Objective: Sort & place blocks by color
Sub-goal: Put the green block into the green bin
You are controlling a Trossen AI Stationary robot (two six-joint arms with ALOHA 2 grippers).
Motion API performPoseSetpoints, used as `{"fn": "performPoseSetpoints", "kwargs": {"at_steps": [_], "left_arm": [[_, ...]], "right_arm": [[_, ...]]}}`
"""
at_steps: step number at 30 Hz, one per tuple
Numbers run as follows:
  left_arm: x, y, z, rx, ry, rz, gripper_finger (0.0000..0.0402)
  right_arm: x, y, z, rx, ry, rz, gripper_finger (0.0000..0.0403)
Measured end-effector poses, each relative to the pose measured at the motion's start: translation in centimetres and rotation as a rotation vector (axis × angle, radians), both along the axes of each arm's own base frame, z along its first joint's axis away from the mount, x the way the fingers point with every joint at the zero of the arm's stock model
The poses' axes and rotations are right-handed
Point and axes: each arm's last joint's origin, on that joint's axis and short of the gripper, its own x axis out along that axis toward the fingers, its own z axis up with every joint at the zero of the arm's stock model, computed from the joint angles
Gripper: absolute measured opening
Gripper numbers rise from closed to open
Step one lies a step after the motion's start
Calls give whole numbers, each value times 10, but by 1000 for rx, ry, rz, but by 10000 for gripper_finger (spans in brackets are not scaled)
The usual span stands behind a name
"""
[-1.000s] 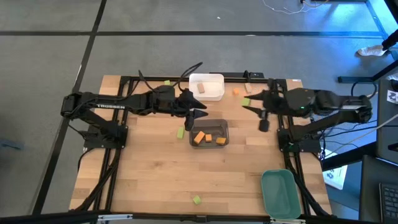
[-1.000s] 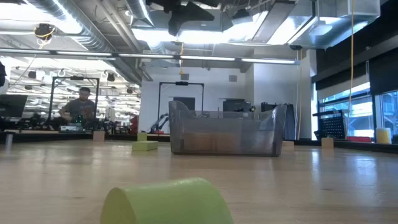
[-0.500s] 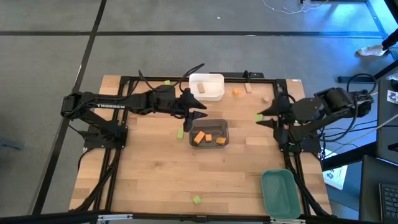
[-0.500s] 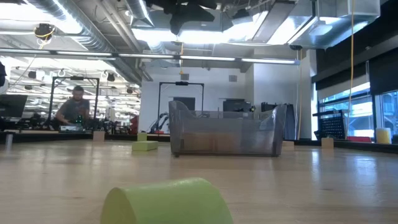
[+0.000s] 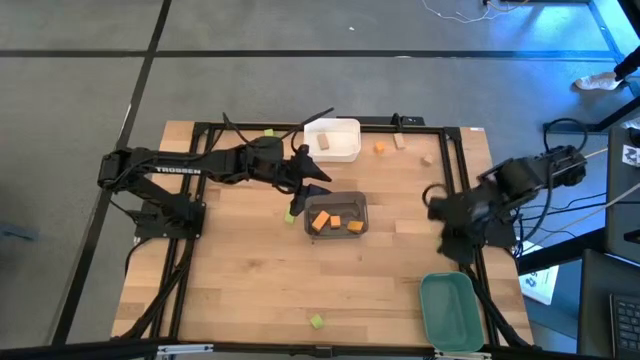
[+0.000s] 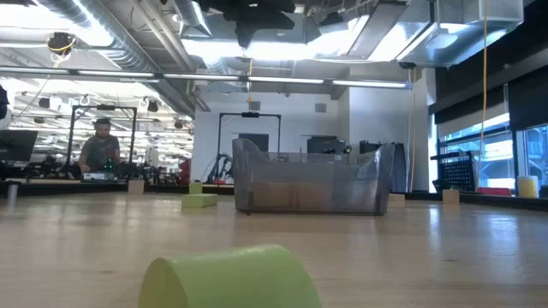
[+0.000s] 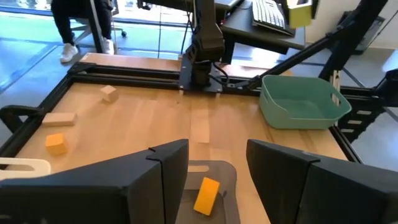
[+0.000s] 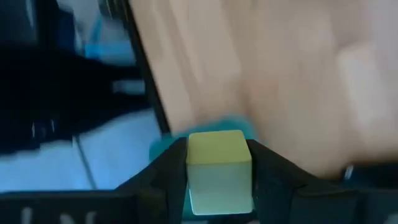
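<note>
A light green block [image 8: 219, 168] is clamped in the right end effector [image 8: 217, 177] near the green bin [image 5: 448, 310]. The left end effector [image 7: 217, 180] is held apart, empty, above the dark grey bin [image 5: 352, 203].

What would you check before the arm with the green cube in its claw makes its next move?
1. Light green block pinched in right claw: ok.
2. Green bin sits near that claw: ok.
3. Green bin holds nothing wrong: ok; it is empty.
4. Left claw hangs open over the grey bin, away from the right arm: ok.
5. Grey bin holds only orange blocks: ok.
6. All blocks sorted: not ok; several lie loose.
</note>
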Motion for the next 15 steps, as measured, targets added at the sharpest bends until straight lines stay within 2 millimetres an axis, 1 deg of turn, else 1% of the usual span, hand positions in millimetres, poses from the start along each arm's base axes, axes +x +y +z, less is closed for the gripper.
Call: {"fn": "performPoseSetpoints", "kwargs": {"at_steps": [3,7,15], "left_arm": [[0,2,0,0,0,-2,153],[-1,1,-2,20,15,-47,153],[-4,0,-2,31,42,-60,153]], "right_arm": [[5,16,-8,49,96,89,135],[12,38,-18,89,201,175,135],[20,73,-39,37,348,164,135]]}}
